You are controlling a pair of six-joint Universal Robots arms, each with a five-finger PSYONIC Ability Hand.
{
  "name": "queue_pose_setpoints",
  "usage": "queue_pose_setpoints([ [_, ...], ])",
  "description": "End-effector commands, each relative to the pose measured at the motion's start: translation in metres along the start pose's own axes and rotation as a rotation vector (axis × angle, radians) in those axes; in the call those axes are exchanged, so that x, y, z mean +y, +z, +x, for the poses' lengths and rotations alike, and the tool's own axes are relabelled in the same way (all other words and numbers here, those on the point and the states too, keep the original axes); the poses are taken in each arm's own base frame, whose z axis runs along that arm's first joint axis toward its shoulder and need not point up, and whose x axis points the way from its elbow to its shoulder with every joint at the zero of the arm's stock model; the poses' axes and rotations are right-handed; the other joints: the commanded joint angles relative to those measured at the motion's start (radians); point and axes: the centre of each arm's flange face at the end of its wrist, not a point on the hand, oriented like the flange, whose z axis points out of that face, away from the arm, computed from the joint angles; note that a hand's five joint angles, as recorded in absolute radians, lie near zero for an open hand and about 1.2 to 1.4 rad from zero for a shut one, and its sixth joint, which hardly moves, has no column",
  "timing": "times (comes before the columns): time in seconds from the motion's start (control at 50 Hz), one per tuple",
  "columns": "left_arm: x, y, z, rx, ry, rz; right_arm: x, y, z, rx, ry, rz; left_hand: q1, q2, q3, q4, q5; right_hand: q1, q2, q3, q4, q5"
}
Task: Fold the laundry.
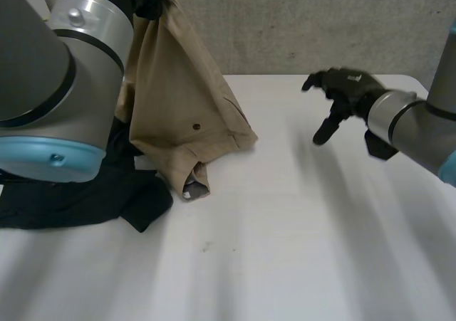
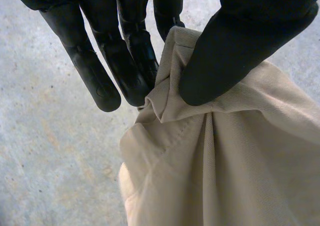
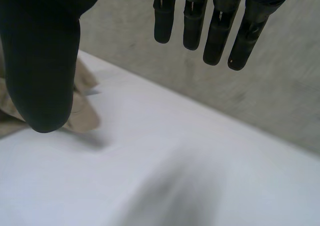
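Observation:
A tan garment (image 1: 182,100) hangs from high above the table's far left, its lower end resting on the white table (image 1: 285,250). My left hand (image 1: 151,1) pinches a bunched top edge of the tan garment (image 2: 225,151) between thumb (image 2: 235,50) and fingers (image 2: 125,60). My right hand (image 1: 342,93) hovers over the table's far right, fingers curled and thumb apart, holding nothing. In the right wrist view its thumb (image 3: 42,60) and fingers (image 3: 215,25) stand apart above the bare table, with the tan garment (image 3: 82,113) beyond the thumb.
A black garment (image 1: 92,186) lies crumpled on the table's left side, partly under the tan one. My left arm (image 1: 50,86) covers the far left. A grey wall (image 1: 320,22) runs behind the table's far edge.

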Motion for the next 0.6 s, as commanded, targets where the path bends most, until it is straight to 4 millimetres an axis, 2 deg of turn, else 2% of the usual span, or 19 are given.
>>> queue_pose_setpoints([
  [0.02, -0.017, -0.017, 0.01, 0.04, 0.037, 0.021, 0.034, 0.004, -0.012, -0.066, 0.268, -0.1, 0.294, 0.199, 0.203, 0.196, 0.24, 0.007, -0.076, -0.061, -0.029, -0.021],
  [0.1, -0.02, -0.022, 0.018, 0.06, 0.05, 0.023, 0.054, 0.012, -0.027, -0.098, 0.356, -0.103, 0.294, 0.199, 0.203, 0.196, 0.24, 0.007, -0.076, -0.061, -0.029, -0.021],
  [0.14, -0.02, -0.023, 0.019, 0.061, 0.055, 0.022, 0.066, 0.016, -0.044, -0.132, 0.394, -0.106, 0.294, 0.199, 0.203, 0.196, 0.24, 0.007, -0.076, -0.061, -0.029, -0.021],
  [0.2, -0.021, -0.024, 0.021, 0.064, 0.056, 0.026, 0.082, 0.02, -0.058, -0.155, 0.436, -0.135, 0.294, 0.199, 0.203, 0.196, 0.24, 0.007, -0.076, -0.061, -0.029, -0.021],
  [0.22, -0.021, -0.023, 0.021, 0.063, 0.056, 0.026, 0.093, 0.021, -0.067, -0.169, 0.467, -0.165, 0.294, 0.199, 0.203, 0.196, 0.24, 0.01, -0.073, -0.058, -0.026, -0.018],
  [0.32, -0.019, -0.022, 0.021, 0.064, 0.057, 0.023, 0.111, 0.019, -0.09, -0.209, 0.546, -0.233, 0.294, 0.199, 0.203, 0.196, 0.24, 0.019, -0.064, -0.049, -0.017, -0.009],
  [0.4, -0.018, -0.022, 0.022, 0.068, 0.063, 0.018, 0.112, 0.018, -0.09, -0.193, 0.554, -0.232, 0.294, 0.199, 0.203, 0.196, 0.24, 0.034, -0.05, -0.034, -0.002, 0.006],
  [0.48, -0.012, -0.021, 0.025, 0.072, 0.087, 0.003, 0.109, 0.016, -0.079, -0.139, 0.549, -0.213, 0.294, 0.199, 0.203, 0.196, 0.24, 0.043, -0.041, -0.026, 0.006, 0.015],
  [0.56, -0.011, -0.022, 0.025, 0.074, 0.096, -0.005, 0.094, -0.002, -0.064, -0.094, 0.515, -0.176, 0.294, 0.199, 0.203, 0.196, 0.24, 0.043, -0.041, -0.026, 0.006, 0.015],
  [0.6, -0.012, -0.022, 0.024, 0.075, 0.095, -0.003, 0.095, -0.012, -0.057, -0.085, 0.468, -0.182, 0.294, 0.199, 0.203, 0.196, 0.24, 0.043, -0.041, -0.026, 0.006, 0.015],
])
